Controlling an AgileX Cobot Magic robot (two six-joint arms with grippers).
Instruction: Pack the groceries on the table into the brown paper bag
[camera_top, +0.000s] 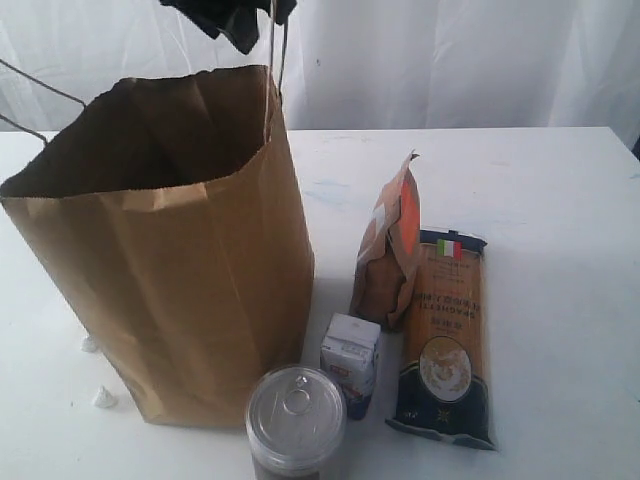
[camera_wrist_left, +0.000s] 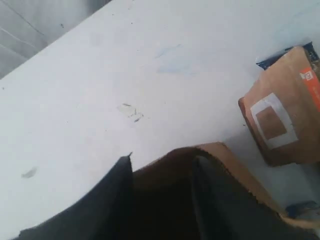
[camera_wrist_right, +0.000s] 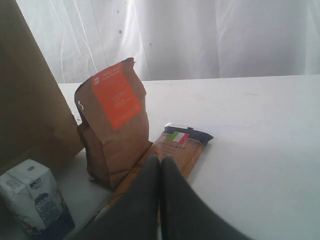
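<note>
Nearest the camera, the can (camera_top: 296, 415) is standing upright at the front of the table (camera_top: 560, 250), its silver pull-ring top facing up, just beside the foot of the bag (camera_top: 180, 280). Just behind it the carton (camera_top: 351, 358) is standing close to the bag's side. Behind that the pouch (camera_top: 390, 260) is standing upright, and the spaghetti packet (camera_top: 442, 340) is lying flat just beside both. The bag is standing open on the left of the table, one cord handle (camera_top: 30, 100) sticking out to the left. The left gripper (camera_wrist_left: 165, 159) is hovering at the bag's far rim, fingers apart with brown paper showing between them; whether it is gripping anything I cannot tell. The right gripper (camera_wrist_right: 160, 161) is held short of the packet, pointing nearly level towards it, fingers pressed together, holding nothing. Two white scraps (camera_top: 103, 398) are lying left of the bag.
</note>
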